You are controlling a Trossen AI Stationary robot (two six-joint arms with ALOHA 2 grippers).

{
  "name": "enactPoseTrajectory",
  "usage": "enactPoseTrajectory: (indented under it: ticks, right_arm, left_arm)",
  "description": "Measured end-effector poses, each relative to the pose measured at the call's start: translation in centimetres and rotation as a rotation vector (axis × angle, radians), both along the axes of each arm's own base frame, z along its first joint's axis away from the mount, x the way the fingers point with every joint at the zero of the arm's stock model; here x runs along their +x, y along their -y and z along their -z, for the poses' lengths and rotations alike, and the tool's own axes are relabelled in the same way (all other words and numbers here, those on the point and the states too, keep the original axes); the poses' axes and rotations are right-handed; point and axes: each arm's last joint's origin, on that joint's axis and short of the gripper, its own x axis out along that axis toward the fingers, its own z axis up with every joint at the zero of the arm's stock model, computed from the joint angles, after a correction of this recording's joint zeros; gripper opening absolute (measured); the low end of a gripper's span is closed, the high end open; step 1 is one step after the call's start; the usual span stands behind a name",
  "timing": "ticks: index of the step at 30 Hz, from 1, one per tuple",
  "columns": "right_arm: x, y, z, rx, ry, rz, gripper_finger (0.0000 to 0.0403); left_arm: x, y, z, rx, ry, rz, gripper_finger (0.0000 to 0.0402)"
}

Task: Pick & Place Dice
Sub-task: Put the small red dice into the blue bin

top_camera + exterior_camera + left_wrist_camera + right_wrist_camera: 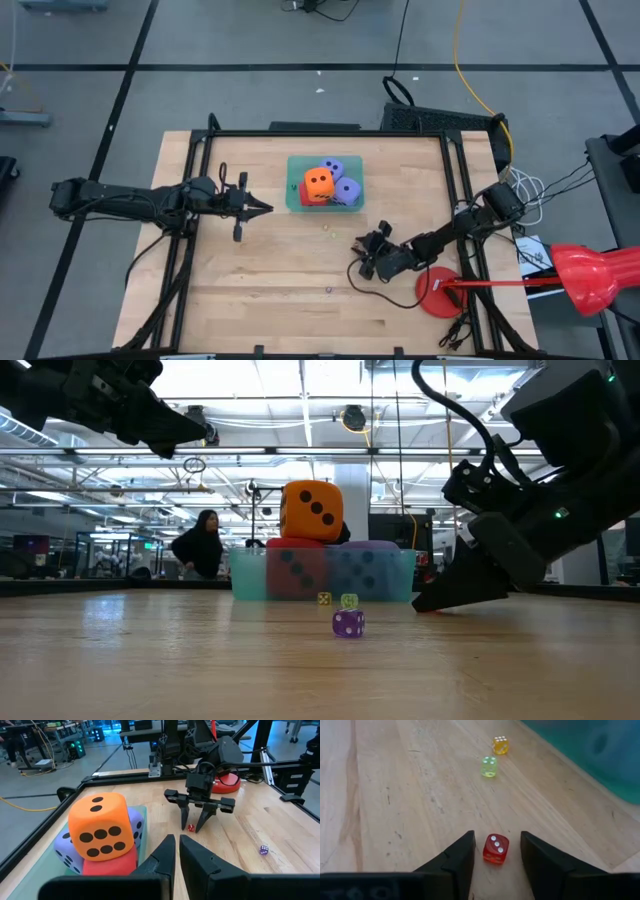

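A teal tray point(293, 195) at the table's middle far side holds soft dice: an orange one point(318, 183) on top of a red one point(107, 865), with two purple-blue ones point(348, 190) beside them. Small hard dice lie on the wood: red point(495, 848), green point(489, 766), yellow point(500, 744) and purple point(348, 623). My right gripper point(496, 855) is open and slants down at the table. Its fingers stand on either side of the small red die without touching it. My left gripper point(262, 209) hovers shut, left of the tray.
A red round disc point(440, 290) lies near the table's right edge, on the near side of my right arm. A black frame point(330, 132) rims the table. Bare wood stretches along the near side. A person point(200, 545) stands in the room beyond the far edge.
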Motion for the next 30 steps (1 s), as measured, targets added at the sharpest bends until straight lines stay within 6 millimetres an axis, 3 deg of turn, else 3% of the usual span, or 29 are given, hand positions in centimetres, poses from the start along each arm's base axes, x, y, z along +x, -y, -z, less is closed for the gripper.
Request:
enactPoseTrajectory:
  ticks: [6,14,16,20,25,30]
  right_arm:
    - [0.0,0.0,0.0,-0.005,0.001,0.001,0.0127]
    - [0.3,-0.2,-0.4,-0.010,0.033,-0.037,0.0045]
    - [0.6,-0.4,-0.9,-0.023,0.064,-0.088,0.0043]
    - [0.9,-0.4,-2.6,-0.031,0.098,-0.192,0.0043]
    - [1.2,0.2,-6.2,-0.033,0.200,-0.271,0.0068]
    - [1.0,0.9,-9.8,-0.066,0.311,-0.395,0.0046]
  left_arm:
    - [0.0,0.0,0.0,-0.002,0.000,0.000,0.0037]
    - [0.0,0.0,0.0,-0.002,0.000,0.000,0.0037]
    - [0.0,0.0,0.0,-0.002,0.000,0.000,0.0037]
    - [0.0,0.0,0.0,-0.009,0.001,-0.001,0.0037]
    - [0.0,0.0,0.0,-0.021,0.005,-0.003,0.0037]
    - [0.0,0.0,-0.1,-0.024,0.007,-0.004,0.0037]
